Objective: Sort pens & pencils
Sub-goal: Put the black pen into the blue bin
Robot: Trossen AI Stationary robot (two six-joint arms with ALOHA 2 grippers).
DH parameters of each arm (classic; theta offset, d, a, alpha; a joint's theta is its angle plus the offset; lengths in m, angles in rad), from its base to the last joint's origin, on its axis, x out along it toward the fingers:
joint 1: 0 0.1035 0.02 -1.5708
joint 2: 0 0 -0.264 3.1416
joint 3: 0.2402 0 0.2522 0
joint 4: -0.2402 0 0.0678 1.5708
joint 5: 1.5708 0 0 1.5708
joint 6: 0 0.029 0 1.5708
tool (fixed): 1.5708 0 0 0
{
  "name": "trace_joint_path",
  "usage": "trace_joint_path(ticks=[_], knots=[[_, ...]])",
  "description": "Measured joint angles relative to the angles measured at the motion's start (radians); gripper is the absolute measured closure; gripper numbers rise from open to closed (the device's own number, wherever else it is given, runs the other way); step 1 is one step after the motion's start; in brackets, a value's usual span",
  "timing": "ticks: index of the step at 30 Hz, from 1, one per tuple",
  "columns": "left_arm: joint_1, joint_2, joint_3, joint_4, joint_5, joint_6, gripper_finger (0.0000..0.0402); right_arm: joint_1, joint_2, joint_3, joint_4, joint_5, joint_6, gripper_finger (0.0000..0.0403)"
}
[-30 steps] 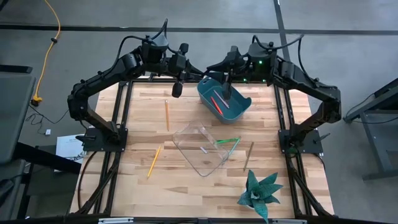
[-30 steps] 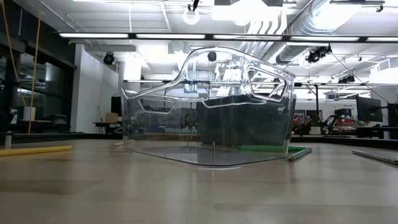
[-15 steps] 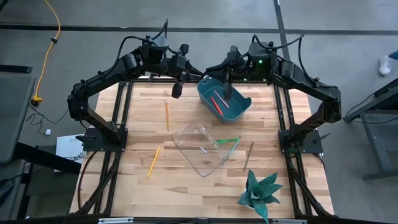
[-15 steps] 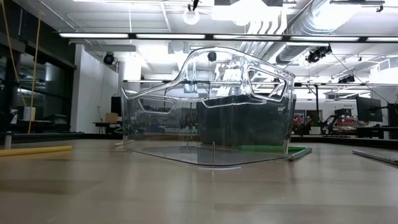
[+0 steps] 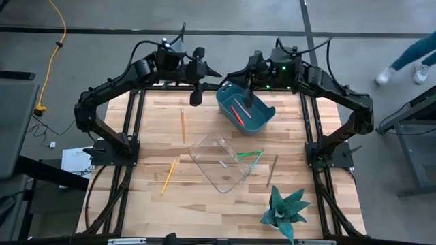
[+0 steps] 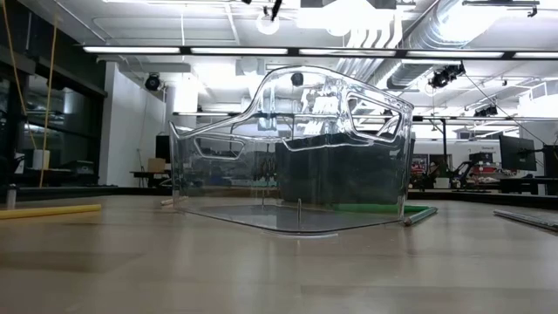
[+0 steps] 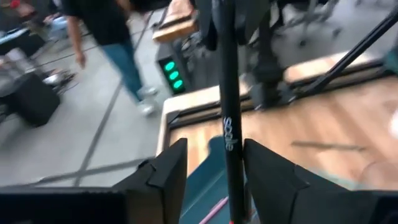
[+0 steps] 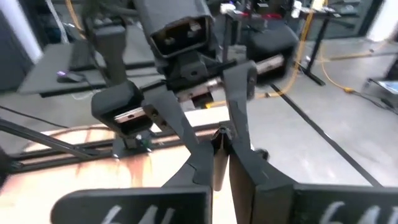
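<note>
My left gripper (image 5: 196,96) hangs over the table's far edge, just left of the teal bin (image 5: 262,117), open around a black pen (image 7: 229,118). My right gripper (image 5: 250,101) is shut, its fingertips (image 8: 221,140) together, and hangs well above the teal bin, where a red-orange pen (image 5: 237,112) and a pale one lie. Two yellow pencils (image 5: 182,124) (image 5: 168,175) lie flat on the table's left half. Green pens (image 5: 249,155) rest by the right wall of the clear bin (image 5: 219,178). A dark stick (image 5: 272,170) lies to its right. My left gripper has the black pen between its two fingers (image 7: 268,177), with the pen lying along them and its printed barrel (image 7: 228,142) sticking out past the fingertips. The pen is lifted clear, over the teal bin's far-left rim.
A teal paper plant (image 5: 283,209) stands at the near right corner. The clear bin (image 6: 292,148) sits mid-table with a small pale piece (image 5: 223,164) inside. The right arm's post (image 5: 327,153) stands at the right edge. A person's legs (image 5: 409,58) pass beyond the table.
My left gripper has shifted slightly toward the table's right, nearer the teal bin, now open around the pen. A person has walked into view beyond the far right corner.
</note>
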Motion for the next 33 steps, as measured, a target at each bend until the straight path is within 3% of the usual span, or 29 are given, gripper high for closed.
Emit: trace_joint_path(ticks=[5, 18, 25, 33], knots=[[0.008, 0.000, 0.000, -0.031, -0.119, 0.051, 0.0238, -0.029, 0.000, 0.000, -0.060, 0.007, 0.018, 0.0399], [0.088, -0.050, 0.000, -0.108, -0.119, 0.078, 0.0249, -0.206, 0.062, 0.000, -0.216, 0.018, 0.131, 0.0399], [0.074, -0.074, 0.000, -0.231, -0.123, 0.092, 0.0260, -0.292, 0.167, 0.000, -0.427, -0.035, 0.227, 0.0399], [0.000, -0.078, 0.000, -0.328, -0.230, 0.091, 0.0271, -0.311, 0.251, 0.000, -0.521, -0.064, 0.276, 0.0399]])
